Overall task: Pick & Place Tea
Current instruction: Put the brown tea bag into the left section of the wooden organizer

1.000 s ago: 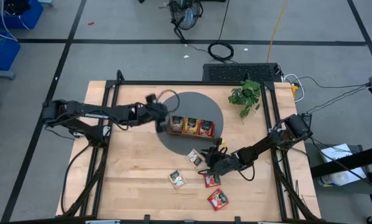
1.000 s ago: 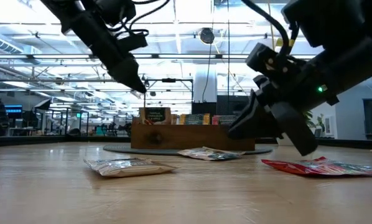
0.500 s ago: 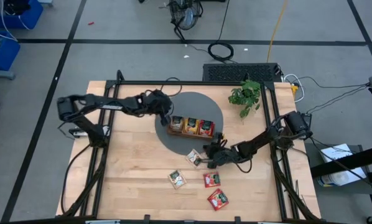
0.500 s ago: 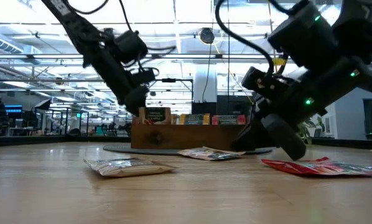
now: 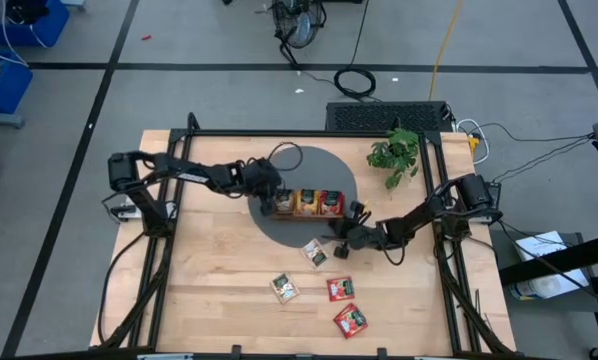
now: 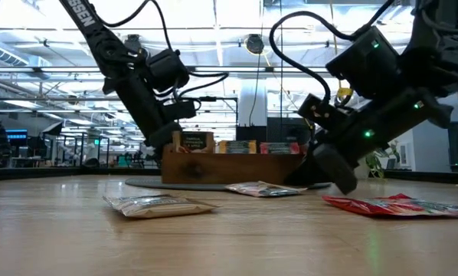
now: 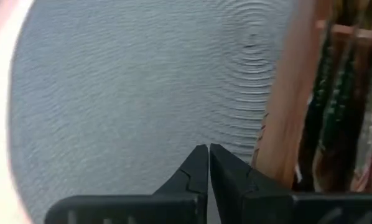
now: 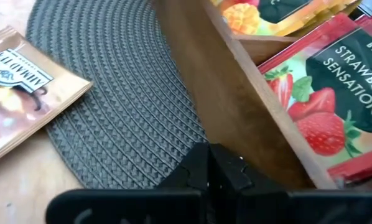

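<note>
Wood table w/ a round grey mat under your tray. Your right gripper is pressed shut, empty, tip just off the tray's outer wall; red strawberry tea sits in the compartment right past it, a tan sachet lies off to its side, half on the mat. Your left gripper is also pinched shut on nothing, low over the mat beside the tray's other end. Farther out, three loose sachets on bare wood.
</note>
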Robot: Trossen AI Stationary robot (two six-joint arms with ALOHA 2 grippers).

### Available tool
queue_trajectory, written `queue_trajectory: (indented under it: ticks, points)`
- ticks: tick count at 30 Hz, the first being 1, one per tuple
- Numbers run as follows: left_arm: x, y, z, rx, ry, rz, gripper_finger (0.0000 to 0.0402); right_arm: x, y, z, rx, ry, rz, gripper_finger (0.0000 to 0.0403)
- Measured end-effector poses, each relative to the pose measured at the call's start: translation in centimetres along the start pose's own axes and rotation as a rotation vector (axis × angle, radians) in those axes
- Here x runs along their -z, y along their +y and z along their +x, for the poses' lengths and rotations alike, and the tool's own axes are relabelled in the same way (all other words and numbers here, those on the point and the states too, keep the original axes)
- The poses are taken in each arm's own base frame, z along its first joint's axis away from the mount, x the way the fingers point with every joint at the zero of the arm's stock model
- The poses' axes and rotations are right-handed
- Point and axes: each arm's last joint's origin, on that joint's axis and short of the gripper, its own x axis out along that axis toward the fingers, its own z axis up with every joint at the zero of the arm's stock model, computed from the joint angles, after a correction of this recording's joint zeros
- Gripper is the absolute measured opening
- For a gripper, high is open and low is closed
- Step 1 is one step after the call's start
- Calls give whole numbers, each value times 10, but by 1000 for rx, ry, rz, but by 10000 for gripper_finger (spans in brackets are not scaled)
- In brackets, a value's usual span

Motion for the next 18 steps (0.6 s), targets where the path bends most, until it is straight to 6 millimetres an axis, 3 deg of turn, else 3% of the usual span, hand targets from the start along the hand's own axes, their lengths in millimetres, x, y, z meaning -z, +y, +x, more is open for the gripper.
queue_trajectory:
  ticks: [7, 14, 18]
  points:
    - [-4, -8, -4, -21, -23, 20, 4, -1, 1, 0, -3, -9, 18, 1]
    - [-24, 0, -47, -157, -177, -7, 32, -5, 14, -9, -55, -85, -44, 1]
    - [-26, -14, -73, 27, -202, -15, 30, -10, 19, -18, -81, -115, -45, 1]
